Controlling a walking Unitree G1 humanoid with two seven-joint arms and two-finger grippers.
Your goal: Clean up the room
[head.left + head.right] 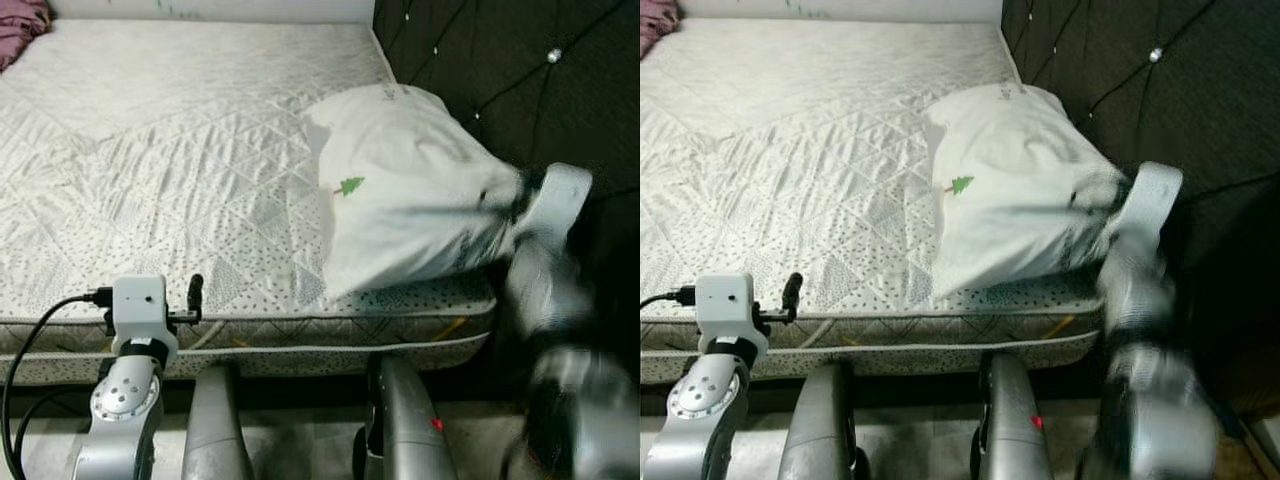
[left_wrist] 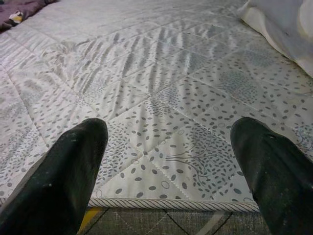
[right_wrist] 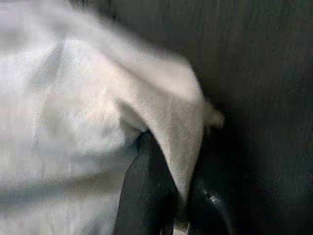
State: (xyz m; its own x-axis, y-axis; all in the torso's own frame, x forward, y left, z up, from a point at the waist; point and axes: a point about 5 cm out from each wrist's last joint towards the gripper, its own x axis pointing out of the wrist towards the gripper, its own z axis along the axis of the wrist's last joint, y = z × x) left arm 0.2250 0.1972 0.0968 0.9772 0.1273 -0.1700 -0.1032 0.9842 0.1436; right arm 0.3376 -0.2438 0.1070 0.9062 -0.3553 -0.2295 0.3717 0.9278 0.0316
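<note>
On bed [image 1: 150, 130], right pincer [image 1: 505, 200] grips pillow [image 1: 410, 190]

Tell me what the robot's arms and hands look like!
Both arms are shiny silver metal with round joints. The left hand has long black fingers, a white box on its wrist and a black cable. The right hand has black fingers too, and looks blurry.

This is a bedroom in a home. A big bed [image 1: 190, 150] takes up most of the room in front. Its white cover has a pattern of little spots and crossing lines. A soft white pillow [image 1: 410, 190] with a tiny green tree on it lies at the right end. Behind the pillow stands a dark padded headboard [image 1: 500, 60] with shiny buttons. Far left lies something purple [image 1: 20, 28], maybe a blanket.
</note>
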